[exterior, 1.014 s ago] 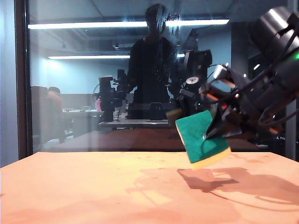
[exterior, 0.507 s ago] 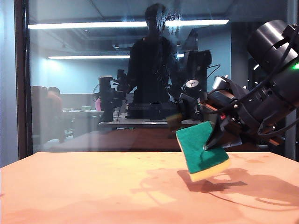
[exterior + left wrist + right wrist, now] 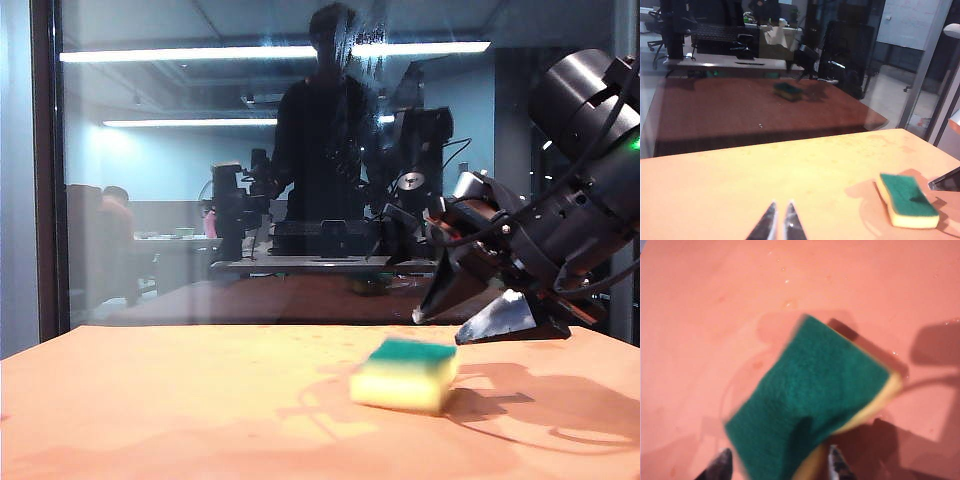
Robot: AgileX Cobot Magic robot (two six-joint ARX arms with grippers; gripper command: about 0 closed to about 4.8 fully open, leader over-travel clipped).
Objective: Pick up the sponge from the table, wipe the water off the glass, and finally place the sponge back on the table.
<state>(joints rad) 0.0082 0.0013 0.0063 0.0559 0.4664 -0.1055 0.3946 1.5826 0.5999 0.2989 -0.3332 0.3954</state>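
The sponge (image 3: 405, 374) lies green face up on the counter (image 3: 180, 400), blurred. The right tool (image 3: 462, 325) hovers just above it, released, fingers spread. The left tool (image 3: 779, 226), mostly cut off, shows near-touching tips

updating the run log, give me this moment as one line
right gripper: jaws open, above sponge | sponge: on table, green face up | left gripper: jaws shut, idle

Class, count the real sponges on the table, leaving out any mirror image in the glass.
1. The sponge lies green face up on the table, just below the open right gripper. The second one seen in the glass is only its reflection.
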